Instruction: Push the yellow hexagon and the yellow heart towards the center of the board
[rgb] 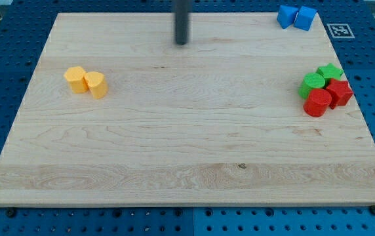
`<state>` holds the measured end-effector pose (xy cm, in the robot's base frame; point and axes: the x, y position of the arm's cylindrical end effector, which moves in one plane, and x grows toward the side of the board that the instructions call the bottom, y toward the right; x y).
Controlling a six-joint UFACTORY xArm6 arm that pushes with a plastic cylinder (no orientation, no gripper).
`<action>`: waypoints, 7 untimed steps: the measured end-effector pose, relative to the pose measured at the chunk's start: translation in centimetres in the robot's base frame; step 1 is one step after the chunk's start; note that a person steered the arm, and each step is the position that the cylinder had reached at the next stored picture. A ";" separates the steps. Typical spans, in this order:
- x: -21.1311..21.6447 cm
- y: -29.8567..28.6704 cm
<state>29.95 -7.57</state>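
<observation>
The yellow hexagon [75,79] and the yellow heart [96,84] sit touching each other on the wooden board [174,144] at the view's left, the hexagon on the left. My tip [181,42] is near the board's top edge at mid-width, well to the right of and above both yellow blocks, touching no block.
Two blue blocks [296,17] sit together at the board's top right corner. At the right edge is a cluster: a green star-like block [330,71], a green round block [313,83], a red star-like block [339,92] and a red cylinder [317,103]. A marker tag [339,30] lies off the board's top right.
</observation>
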 end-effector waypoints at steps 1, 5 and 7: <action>3.4 -12.3; 9.7 -22.0; 11.4 -15.3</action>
<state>41.39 -22.92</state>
